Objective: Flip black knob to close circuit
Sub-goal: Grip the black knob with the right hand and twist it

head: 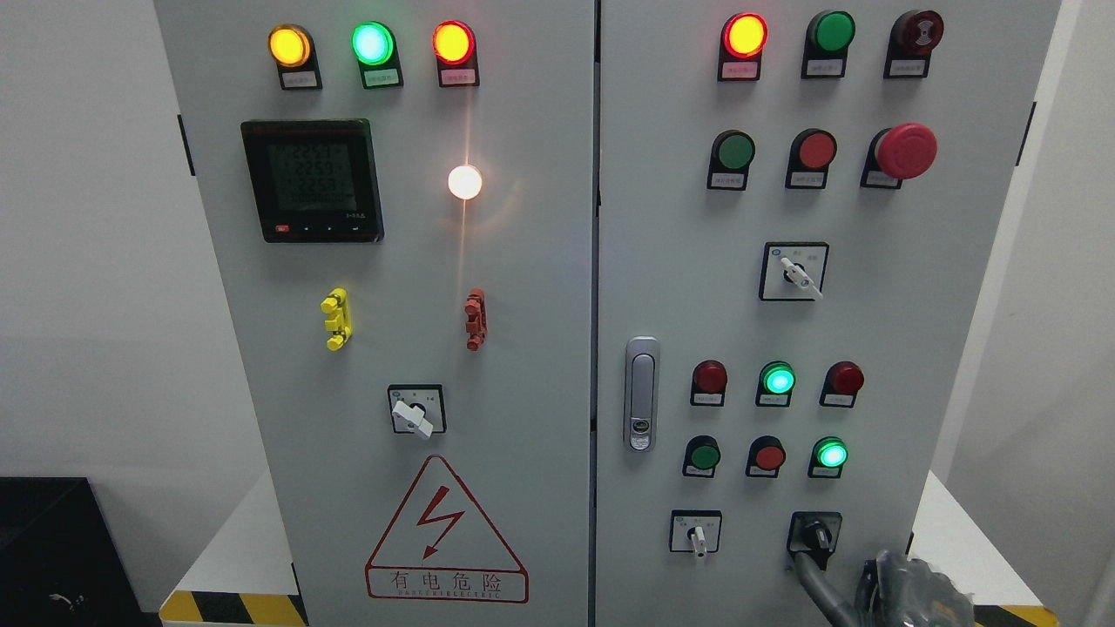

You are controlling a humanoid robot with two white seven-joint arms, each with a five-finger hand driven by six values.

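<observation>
Black knob sat in its square plate low on the right-hand door of our grey electrical cabinet, just right of the white selector switch in the bottom row. We saw the knob's handle pointing down and to the right, off the vertical. Our right hand came in from the lower right, below and slightly right of the knob. A grey cable ran down from near the plate's lower left corner, close beneath the knob; we could not tell whether it touched. The hand's fingers were bunched in a blurred mass at the bottom edge, so we could not tell whether the hand was open or closed. It gripped nothing that we could see.

Above the knob a green lamp glowed, and a second green lamp glowed one row higher and to the left. Left of the knob, past the white selector, the door latch stood upright near the door's edge. Farther left, on the other door, the red warning triangle lay at about the knob's height.
</observation>
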